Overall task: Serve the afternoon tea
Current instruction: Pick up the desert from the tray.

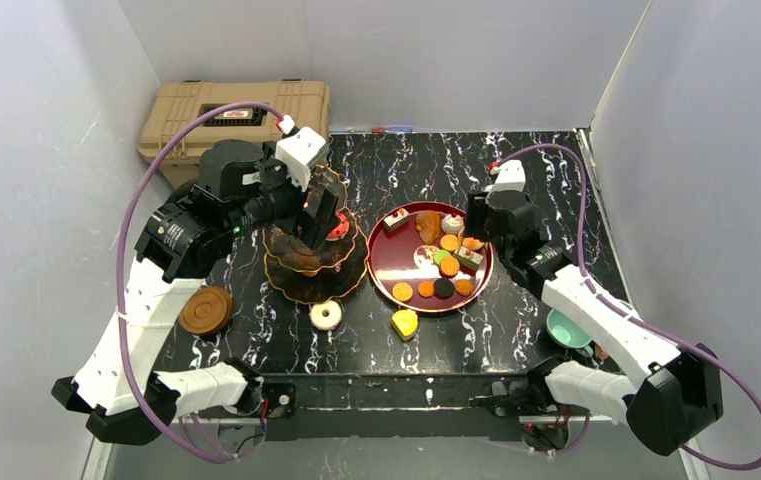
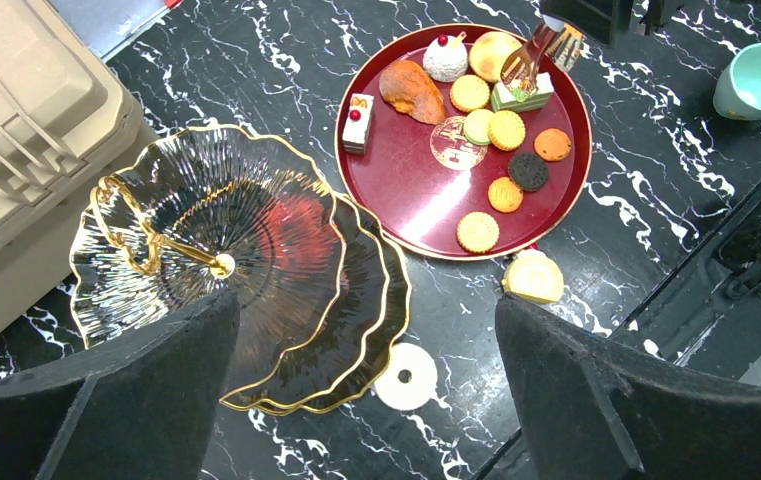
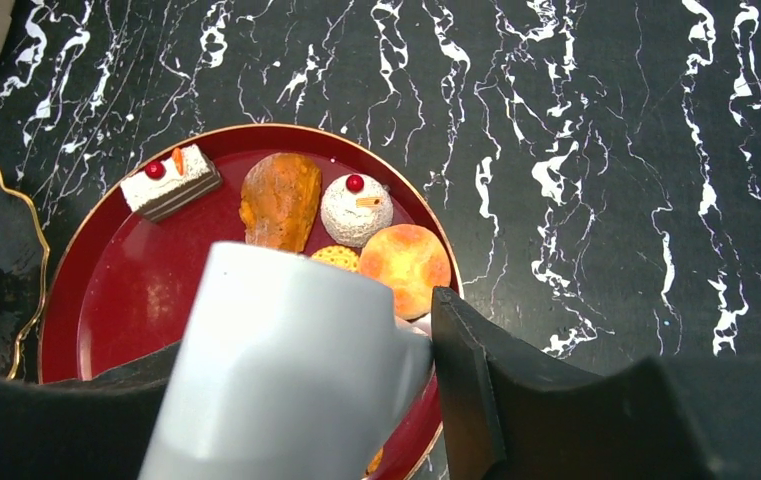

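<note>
- From the top view, the left gripper (image 1: 318, 218) hangs over the upper tiers of the three-tier stand (image 1: 301, 282). The right gripper (image 1: 476, 238) sits at the right rim of the red tray (image 1: 403, 255), where most of the sweets (image 1: 449, 266) lie. The tray is just beside the stand, on its right. We judge the right arm the nearer one for picking and the left arm the nearer for the stand. A donut (image 1: 326, 315) and a yellow cake (image 1: 405, 323) lie loose on the table, in front of the stand and the tray.
- From the left wrist, both fingers (image 2: 126, 400) are spread wide with nothing between them. The stand (image 2: 256, 220) lies straight below them and the tray (image 2: 406, 190) beyond it. Any sweet headed for the stand has to cross from the tray side.
- From the right wrist, a pale blurred object (image 3: 286, 370) fills the gap beside the right-hand finger (image 3: 481, 390) and hides the sweets under it. We cannot tell what it is, or whether the jaws clamp it. The tray (image 3: 136, 290) lies ahead and below, with the stand's rim at the left edge.
</note>
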Available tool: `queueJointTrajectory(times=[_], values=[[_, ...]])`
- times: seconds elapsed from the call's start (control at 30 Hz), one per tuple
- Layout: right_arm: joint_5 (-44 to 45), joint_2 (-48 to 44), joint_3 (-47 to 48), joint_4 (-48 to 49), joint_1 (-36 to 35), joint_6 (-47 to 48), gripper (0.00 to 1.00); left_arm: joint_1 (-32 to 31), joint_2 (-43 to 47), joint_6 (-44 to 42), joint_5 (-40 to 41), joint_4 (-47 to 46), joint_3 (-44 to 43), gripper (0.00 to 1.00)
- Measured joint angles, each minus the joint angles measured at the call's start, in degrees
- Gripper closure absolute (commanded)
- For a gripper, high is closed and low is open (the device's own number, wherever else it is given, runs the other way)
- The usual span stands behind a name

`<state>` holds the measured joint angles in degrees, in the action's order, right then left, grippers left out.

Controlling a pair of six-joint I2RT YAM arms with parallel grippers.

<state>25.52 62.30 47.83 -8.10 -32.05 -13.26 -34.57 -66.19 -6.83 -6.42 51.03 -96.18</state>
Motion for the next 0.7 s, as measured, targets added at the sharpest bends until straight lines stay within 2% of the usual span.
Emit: queueJointTrajectory(times=[0.4,0.7], values=[[-2.25,2.69,-1.81,4.11,2.19,-0.37,0.37,0.02,0.24,0.00,0.00,-0.07,0.00,0.02],[-3.61,2.95,-1.81,5.55,2.54,-0.02,0.30,0.00,0.31,0.02,-0.02,-0.76,0.00,0.02]])
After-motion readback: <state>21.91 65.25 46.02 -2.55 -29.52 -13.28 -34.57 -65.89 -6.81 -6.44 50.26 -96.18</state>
